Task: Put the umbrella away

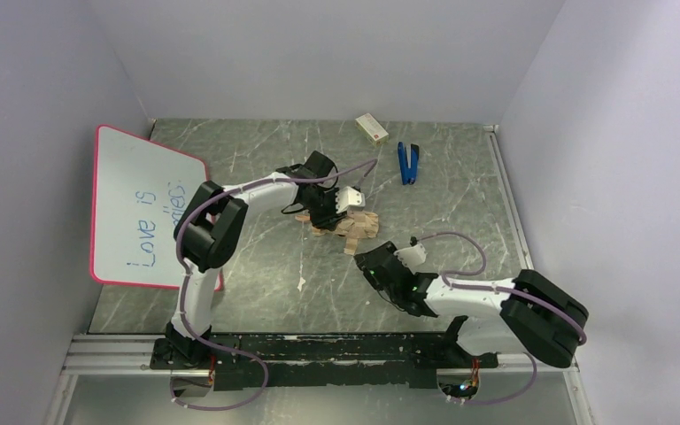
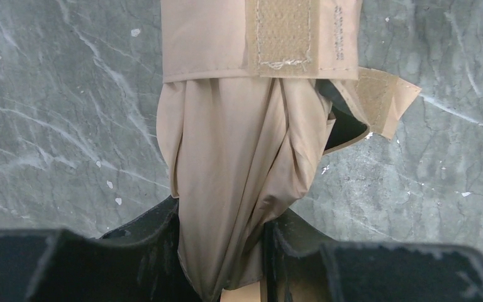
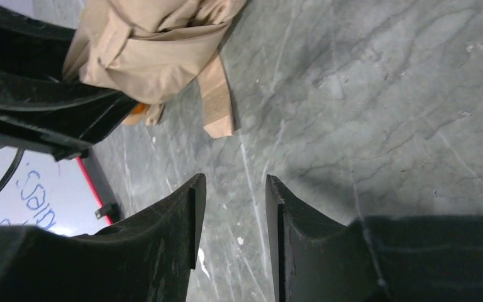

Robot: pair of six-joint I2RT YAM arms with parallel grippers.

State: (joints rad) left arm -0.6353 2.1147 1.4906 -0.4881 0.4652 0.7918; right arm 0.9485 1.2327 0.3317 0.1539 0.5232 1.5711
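Note:
The beige folded umbrella (image 1: 351, 227) lies on the marble table near the middle. My left gripper (image 1: 326, 211) comes down on its left end and is shut on the bunched fabric (image 2: 239, 157); the black fingers (image 2: 151, 251) press it from both sides. The closure strap (image 2: 283, 31) wraps round the canopy, and a loose strap end (image 2: 383, 100) sticks out to the front. My right gripper (image 1: 374, 264) hovers just below and to the right of the umbrella (image 3: 157, 44), apart from it. It (image 3: 234, 189) is open with only bare table between the fingers.
A whiteboard (image 1: 142, 208) with a pink rim and blue writing lies at the left. A small white box (image 1: 371, 128) and a blue tool (image 1: 408, 163) lie near the back wall. Walls close in on both sides.

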